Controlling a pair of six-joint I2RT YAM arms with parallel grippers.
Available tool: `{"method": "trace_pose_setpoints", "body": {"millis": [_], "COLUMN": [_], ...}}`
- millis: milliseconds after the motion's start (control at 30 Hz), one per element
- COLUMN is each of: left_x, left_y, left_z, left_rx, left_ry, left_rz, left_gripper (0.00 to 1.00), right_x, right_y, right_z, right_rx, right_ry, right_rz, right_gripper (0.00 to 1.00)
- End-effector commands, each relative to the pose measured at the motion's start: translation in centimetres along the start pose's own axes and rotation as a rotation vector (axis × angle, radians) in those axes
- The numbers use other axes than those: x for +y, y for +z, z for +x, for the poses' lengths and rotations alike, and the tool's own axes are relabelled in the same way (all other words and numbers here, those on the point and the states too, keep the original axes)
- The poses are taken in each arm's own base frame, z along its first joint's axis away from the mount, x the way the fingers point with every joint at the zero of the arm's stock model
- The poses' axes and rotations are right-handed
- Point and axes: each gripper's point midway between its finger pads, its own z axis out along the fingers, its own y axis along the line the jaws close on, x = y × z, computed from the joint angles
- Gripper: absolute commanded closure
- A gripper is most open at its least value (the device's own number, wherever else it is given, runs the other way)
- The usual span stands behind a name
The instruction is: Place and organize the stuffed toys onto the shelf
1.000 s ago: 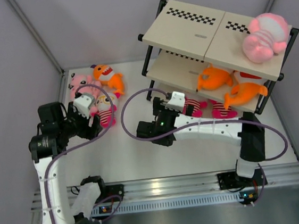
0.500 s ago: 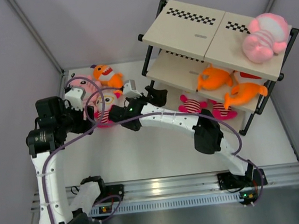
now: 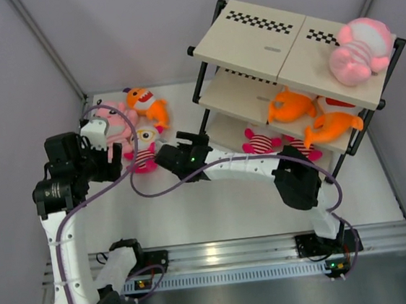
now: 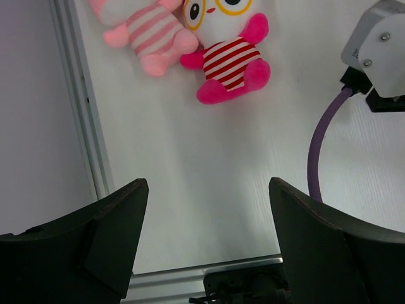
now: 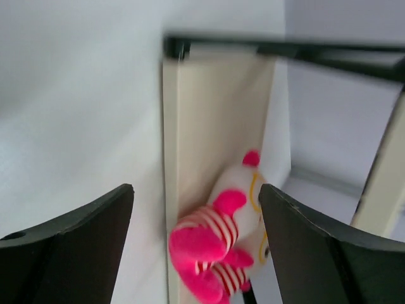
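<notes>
Shelf (image 3: 263,37) stands at the far right of the table (image 3: 217,216).

Markings: two black-and-white checker strips (image 3: 258,21) on the top board. A small grey label (image 3: 272,49) sits mid-board, too small for me to read.

On the shelf:
- Top board: shelved pink plush (image 3: 356,52), pale pink and striped, at the right end.
- Middle board: shelved orange fish (image 3: 290,105), two of them side by side.
- Bottom board: shelved magenta plushes (image 3: 260,144), two, with red-white stripes.

On the table, far left:
- loose pink plush (image 3: 112,118)
- loose orange fish (image 3: 148,103)
- loose magenta plush (image 4: 228,63), yellow-rimmed eyes, striped belly, touching the loose pink plush.

Left gripper (image 4: 207,190): jaws spread wide with nothing between them. It hangs over bare table, on the near side of the loose magenta plush and apart from it.

Right gripper (image 5: 195,196): jaws stand apart and I see nothing held. It faces the end of the bottom board. A magenta plush lies there beyond the fingertips, and I see no contact.
</notes>
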Motion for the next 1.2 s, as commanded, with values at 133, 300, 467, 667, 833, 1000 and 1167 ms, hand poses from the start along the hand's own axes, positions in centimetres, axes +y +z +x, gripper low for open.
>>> {"method": "trace_pose_setpoints", "body": {"millis": [133,300,467,667,833,1000,1167], "left_x": [0.5,0.5,0.3,0.5,1.0,1.2,0.7], "left_y": [-0.8,0.2,0.1,0.1,0.0,0.2,0.6], "left_z": [-0.3,0.8,0.5,1.1,1.3,1.4,1.5], "left_rx": [-0.030,0.015,0.005,0.017,0.023,0.037,0.037], "left_ry": [0.024,0.026,0.019,0.020,0.030,0.026,0.025], "left_rz": [-0.033,-0.029,-0.018,-0.033,-0.065,-0.072,-0.042], "left_gripper": [0.17,0.17,0.17,0.17,0.17,0.17,0.17], "right_x": [-6.4,-3.2,-2.5,0.6,2.5,4.0,5.7], "right_y": [-5.1,-5.6,-8.6,-10.8,-7.9,-3.6,0.3], "right_z": [-14.7,-16.4,-18.7,-22.2,-23.9,-24.8,-24.4], "right_rx": [-0.523,-0.655,-0.899,-1.102,-1.076,-0.992,-0.877], "right_ry": [0.132,0.210,0.272,0.196,0.252,0.328,0.379], "right_rz": [-0.060,-0.246,-0.410,-0.603,-0.713,-0.650,-0.582], "right_gripper": [0.19,0.20,0.17,0.20,0.24,0.25,0.25]}}
